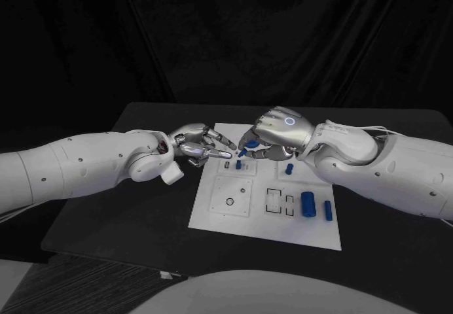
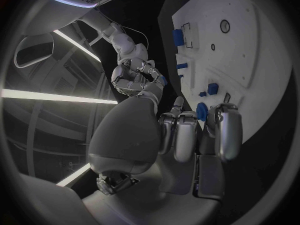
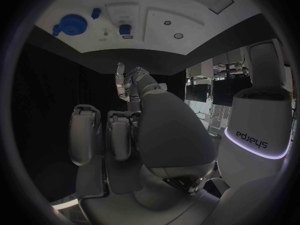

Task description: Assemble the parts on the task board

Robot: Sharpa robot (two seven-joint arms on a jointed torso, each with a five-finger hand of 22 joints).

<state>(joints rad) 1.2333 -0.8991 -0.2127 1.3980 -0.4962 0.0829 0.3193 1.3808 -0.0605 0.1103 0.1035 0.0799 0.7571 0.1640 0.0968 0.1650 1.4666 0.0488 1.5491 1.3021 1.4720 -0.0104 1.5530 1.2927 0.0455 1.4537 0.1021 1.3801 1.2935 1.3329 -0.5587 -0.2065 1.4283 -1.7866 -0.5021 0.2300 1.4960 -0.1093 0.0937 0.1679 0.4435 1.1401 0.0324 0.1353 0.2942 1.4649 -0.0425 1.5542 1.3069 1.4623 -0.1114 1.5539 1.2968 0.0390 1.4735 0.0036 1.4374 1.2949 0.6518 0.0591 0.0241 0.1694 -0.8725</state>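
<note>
Here, a small blue part (image 1: pixel 243 152) is seen between the loosely spread left hand (image 1: pixel 200 145) and the right hand (image 1: pixel 273 134), nearer the right hand, whose fingers are curled over it; whether it is actually gripped cannot be told.

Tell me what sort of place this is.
Probably a robotics lab or test cell: a black table before dark curtains, a white task board with small blue parts, and ceiling strip lights and monitors in the wrist views.

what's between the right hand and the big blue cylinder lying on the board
A small blue part. The blue cylinder lies beside a thinner blue peg on the task board, near side; the right hand is over the far edge, with bare board and a small blue part between.
</note>
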